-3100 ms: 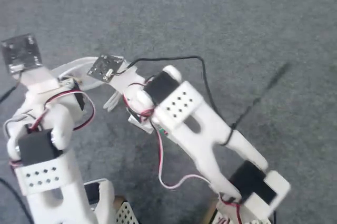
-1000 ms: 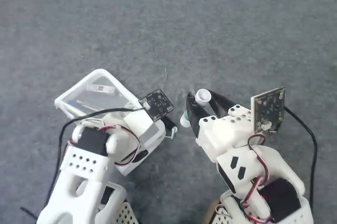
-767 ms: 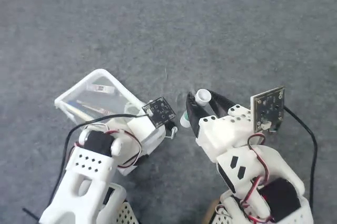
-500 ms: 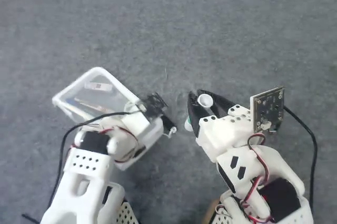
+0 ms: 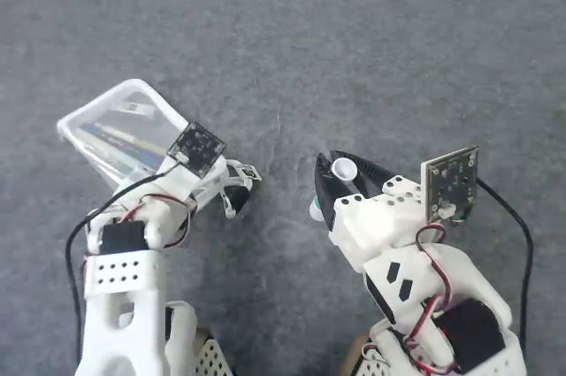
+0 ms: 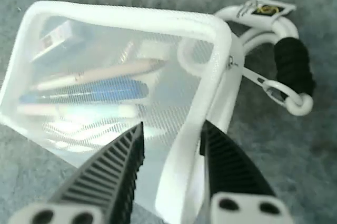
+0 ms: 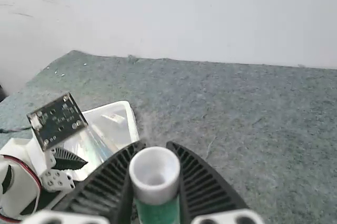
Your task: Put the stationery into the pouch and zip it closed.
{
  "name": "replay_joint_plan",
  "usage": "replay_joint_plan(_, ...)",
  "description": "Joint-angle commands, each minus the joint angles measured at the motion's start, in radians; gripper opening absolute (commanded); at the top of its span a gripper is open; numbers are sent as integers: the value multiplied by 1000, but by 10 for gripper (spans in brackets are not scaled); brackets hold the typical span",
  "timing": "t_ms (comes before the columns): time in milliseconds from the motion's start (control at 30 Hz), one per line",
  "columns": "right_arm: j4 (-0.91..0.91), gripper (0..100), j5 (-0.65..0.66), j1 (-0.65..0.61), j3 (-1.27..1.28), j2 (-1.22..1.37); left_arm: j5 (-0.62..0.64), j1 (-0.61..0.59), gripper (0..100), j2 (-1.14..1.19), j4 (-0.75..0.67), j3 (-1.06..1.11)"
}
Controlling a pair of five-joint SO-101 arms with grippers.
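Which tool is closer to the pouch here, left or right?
Left. The left tool is open over the pouch's edge. The right tool sits apart from it across the carpet, holding a glue stick.

surface: grey fuzzy mat (image 5: 398,66) over tabletop, runs to white wall at far edge
texture: short pile, pale lint specks, thin pale line nr centre
on it, left: clear mesh pouch (image 5: 119,128), white trim, sits at an angle, one corner pointing far-left; can't tell if fully flat on mat
on it, just right of pouch: pouch's white strap loop (image 6: 292,71) w/ black band + small tag, lying on mat, joined to pouch by a clip
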Motion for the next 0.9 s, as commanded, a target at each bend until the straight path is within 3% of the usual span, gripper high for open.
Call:
replay_joint_plan(0, -28, 6, -12, 13, -8, -19, -23, -55, 189, -2, -28, 21)
replay_joint_plan(200, -28, 6, -12, 13, -8, -19, -23, -199, 197, -3, -114, 61)
replay_joint_plan(667, -30, 6, -12, 8, -8, -19, -20, -459, 197, -3, -120, 145)
replay_joint_plan(867, -30, 6, -12, 8, -8, -19, 91, -578, 197, -3, -265, 170)
